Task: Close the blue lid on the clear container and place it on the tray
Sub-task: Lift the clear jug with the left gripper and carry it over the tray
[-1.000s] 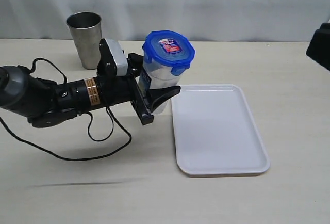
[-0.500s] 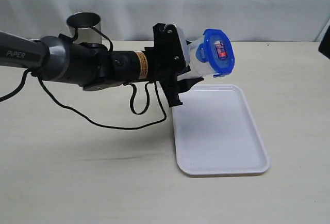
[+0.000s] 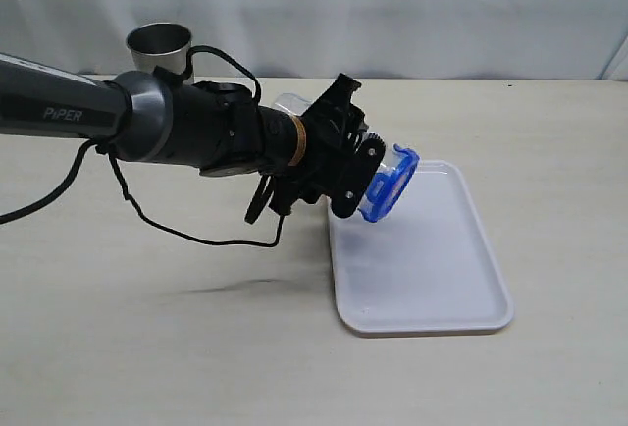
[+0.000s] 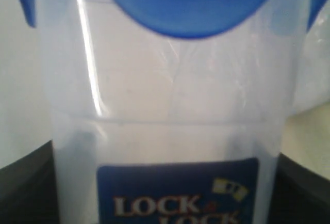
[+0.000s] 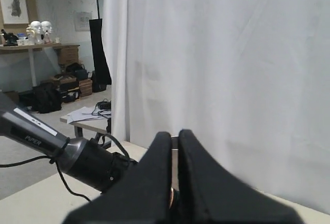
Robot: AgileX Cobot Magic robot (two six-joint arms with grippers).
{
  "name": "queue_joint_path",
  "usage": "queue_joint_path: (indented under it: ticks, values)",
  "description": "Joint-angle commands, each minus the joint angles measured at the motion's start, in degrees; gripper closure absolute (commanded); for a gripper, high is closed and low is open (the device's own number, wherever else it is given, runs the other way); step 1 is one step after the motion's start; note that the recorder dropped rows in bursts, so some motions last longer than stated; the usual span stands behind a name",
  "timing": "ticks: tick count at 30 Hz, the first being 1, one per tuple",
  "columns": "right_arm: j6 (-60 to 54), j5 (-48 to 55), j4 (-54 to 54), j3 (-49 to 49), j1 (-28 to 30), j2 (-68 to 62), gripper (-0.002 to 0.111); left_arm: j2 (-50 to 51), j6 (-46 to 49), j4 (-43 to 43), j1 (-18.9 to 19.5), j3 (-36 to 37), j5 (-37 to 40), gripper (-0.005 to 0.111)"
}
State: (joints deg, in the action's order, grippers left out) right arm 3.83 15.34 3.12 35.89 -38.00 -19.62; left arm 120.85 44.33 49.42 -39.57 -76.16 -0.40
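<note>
- Because the lid (image 3: pixel 390 183) is seated on the container (image 4: pixel 170 131), we judge the closing step done. We cannot confirm that every flap is snapped down.
- The left gripper (image 3: pixel 355 156) is grasping the container across its body, with a jaw on either side of the label. A side hold of this kind leaves the lid end free for setting down.
- The container is held in the air and tipped steeply, with the lid end pointing down and out over the left part of the tray (image 3: pixel 461 279). We cannot tell whether it touches the tray.
- In our judgement the tilt comes from the arm's reach. The container would need to be brought upright, or laid flat, before release, or it may roll or topple.
- The tray lies flat on the table (image 3: pixel 147 367) and its surface is bare, so the drop zone is unobstructed.
- The right gripper (image 5: pixel 174 182) is clenched on nothing and held high, away from the work, so that it does not obstruct the left arm.
- A steel cup (image 3: pixel 157 45) stands well behind the arm and plays no part in this task.
</note>
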Motion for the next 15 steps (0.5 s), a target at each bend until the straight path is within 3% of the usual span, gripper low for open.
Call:
queue_joint_path:
  ticks: [1,7,15]
  values:
    - [-0.05,-0.25,0.07,0.06,0.66,3.08,0.104,-0.45,2.11,1.08,-1.79,-0.67,4.88,0.107]
    - [-0.05,-0.25,0.07,0.06,0.66,7.88,0.104,-0.45,2.11,4.93,-3.3,-0.67,10.22,0.107]
    - [-0.05,-0.25,0.07,0.06,0.66,8.47,0.104,-0.45,2.11,5.31,-3.75,-0.67,10.92,0.107]
